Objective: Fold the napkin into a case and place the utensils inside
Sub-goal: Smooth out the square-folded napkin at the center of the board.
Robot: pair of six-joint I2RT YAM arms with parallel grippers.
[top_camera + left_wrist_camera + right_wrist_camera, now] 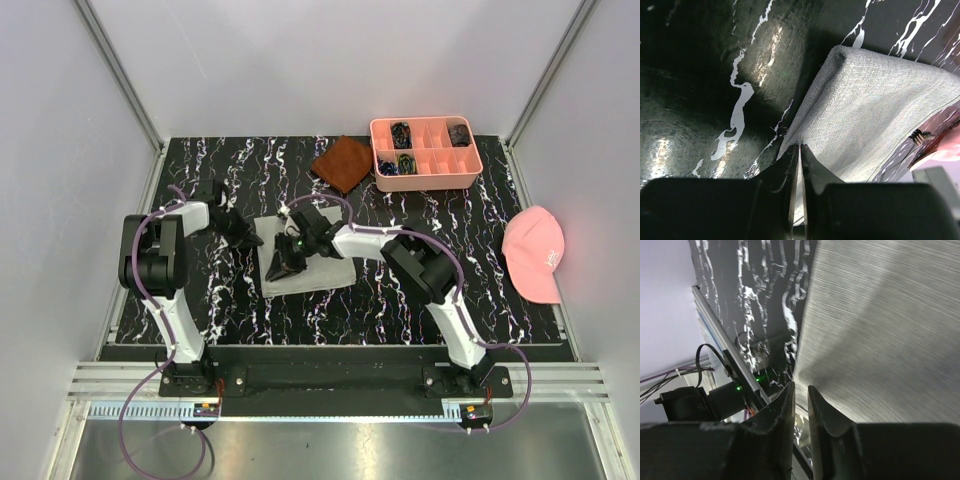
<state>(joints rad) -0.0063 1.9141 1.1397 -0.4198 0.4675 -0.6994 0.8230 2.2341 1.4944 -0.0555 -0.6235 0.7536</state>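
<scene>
The light grey napkin lies as a folded rectangle on the black marbled table, mid-left. It also shows in the left wrist view and in the right wrist view. My left gripper is at its left edge near the far corner, and in the left wrist view the jaws are pinched on that edge. My right gripper is over the near-left part, and in the right wrist view the jaws stand narrowly apart at the cloth's edge. The utensils are out of view.
A rust-brown cloth lies at the back centre. A pink compartment tray with small dark items stands at the back right. A pink cap lies at the right edge. White walls enclose the table.
</scene>
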